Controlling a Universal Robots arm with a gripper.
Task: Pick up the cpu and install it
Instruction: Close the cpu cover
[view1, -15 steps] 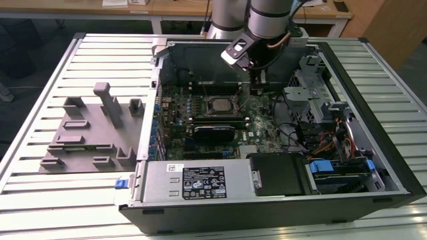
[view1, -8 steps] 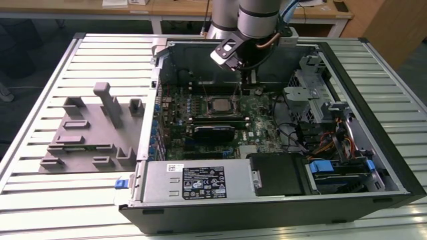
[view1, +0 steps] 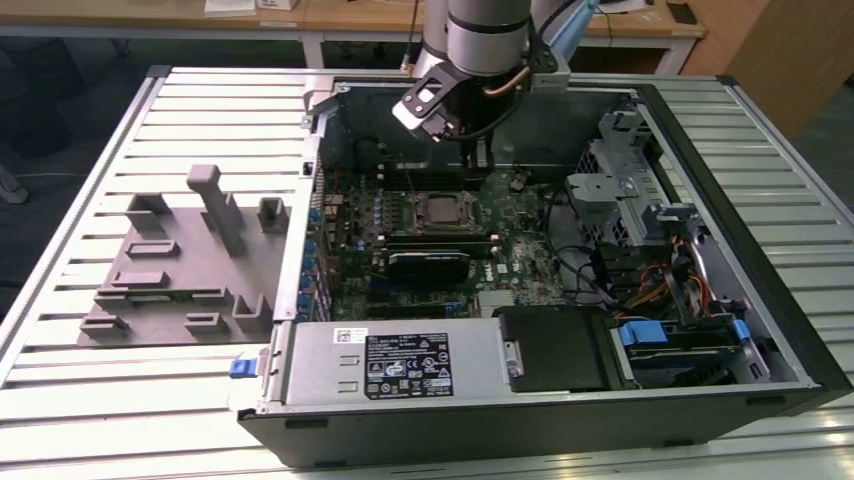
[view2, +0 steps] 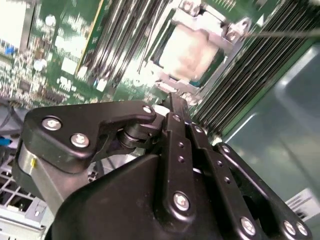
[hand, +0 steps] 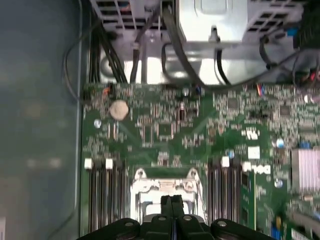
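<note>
Open computer case (view1: 747, 300) on a slatted table (view1: 80, 400). The cpu (view1: 438, 210) lies in the motherboard socket near the case's centre; in the second wrist view its pale top (view2: 192, 50) is blurred and partly framed by the metal bracket (view2: 220, 30). The gripper (hand: 172, 199) hangs just above the socket's far side, fingers clenched together and empty. Its black body hides part of the socket in both wrist views.

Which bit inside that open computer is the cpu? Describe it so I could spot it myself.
Look into the open computer case at the green motherboard on its floor. Near the board's middle, a metal-framed socket sits between rows of dark slots. The cpu is the flat silvery-grey square inside that frame, unlike the black block beside it.
</note>
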